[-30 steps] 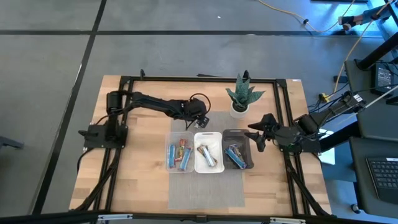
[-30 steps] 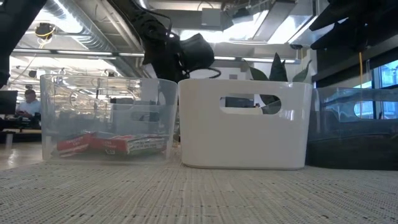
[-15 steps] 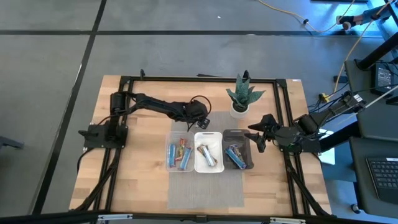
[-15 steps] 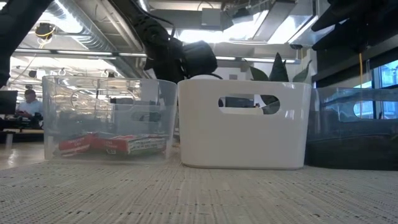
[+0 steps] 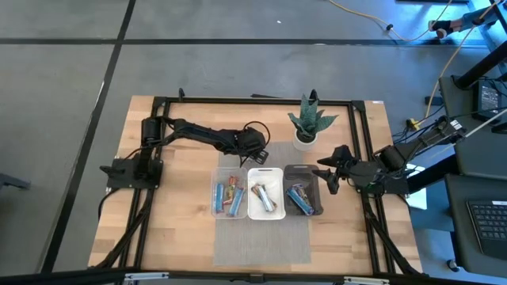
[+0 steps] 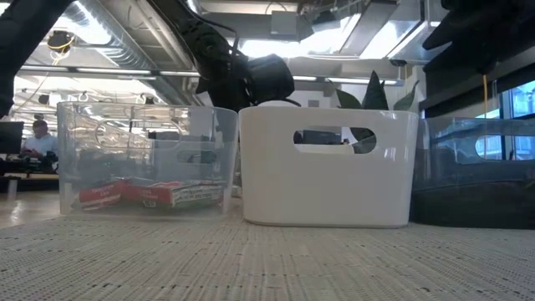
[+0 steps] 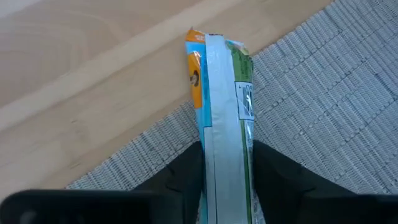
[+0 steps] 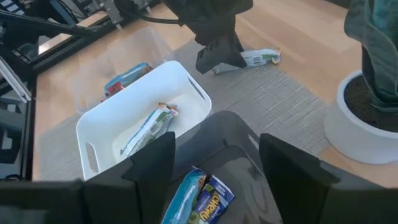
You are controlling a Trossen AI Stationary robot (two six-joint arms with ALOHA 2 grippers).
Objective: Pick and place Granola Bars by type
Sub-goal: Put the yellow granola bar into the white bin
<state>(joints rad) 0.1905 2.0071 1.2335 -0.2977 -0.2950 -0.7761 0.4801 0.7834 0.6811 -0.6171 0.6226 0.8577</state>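
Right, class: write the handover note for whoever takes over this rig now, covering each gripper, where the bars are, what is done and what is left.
Left gripper: behind the white bin, fingers either side of a green-orange bar lying across the mat's edge; they are closing on it.
Right gripper: open and empty, waiting beside the grey bin.
Done: bars lie in the clear bin, the white bin and the grey bin.
Left: lift this last bar and drop it in the bin of its type. No other loose bars show.
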